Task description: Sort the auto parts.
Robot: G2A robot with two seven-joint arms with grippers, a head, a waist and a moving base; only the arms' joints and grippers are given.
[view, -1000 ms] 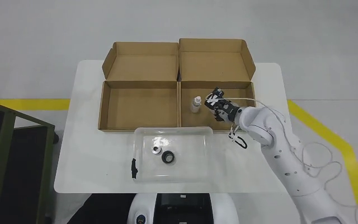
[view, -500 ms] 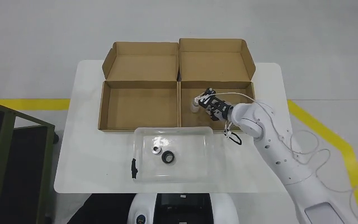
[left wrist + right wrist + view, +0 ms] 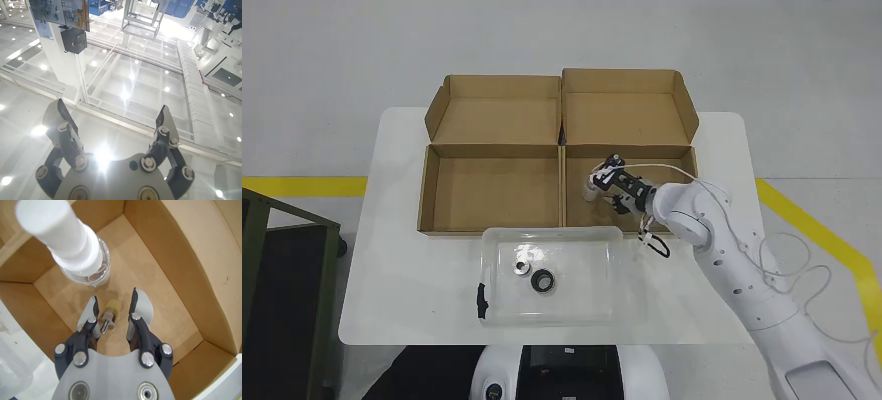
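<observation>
After shifting slightly over the cardboard box (image 3: 189, 256) in the past second, the right arm's claw (image 3: 114, 293) now hangs just beside the white-capped bottle (image 3: 75, 249), where a second ago it stood only a little apart from it. Its jaws are spread and released. A small metal fitting (image 3: 110, 313) with a yellowish cap is still in the air between them, just let go and dropping, close against one jaw and just short of the bottle. Whether that jaw touches it cannot be told. The bottle has kept its place, upright, throughout.

Judging by the open jaws and the part falling toward the cardboard, the fitting appears to be about to land beside the bottle, so one piece of the sort is likely almost done.

Well apart from the bottle, on the robot's side of it, the clear plastic bin (image 3: 592, 305) on the counter (image 3: 402, 280) holds a black ring (image 3: 543, 282) and a small metal nut (image 3: 520, 268). A black clip (image 3: 480, 299) sits at the bin edge farthest from the bottle. All three are unmoved and are probably still to be sorted.

The left arm's claw (image 3: 111, 103) points upward, spread wide and empty. A lift clear of the bottle looks the likely next move, and its cap stands close enough to be knocked.
</observation>
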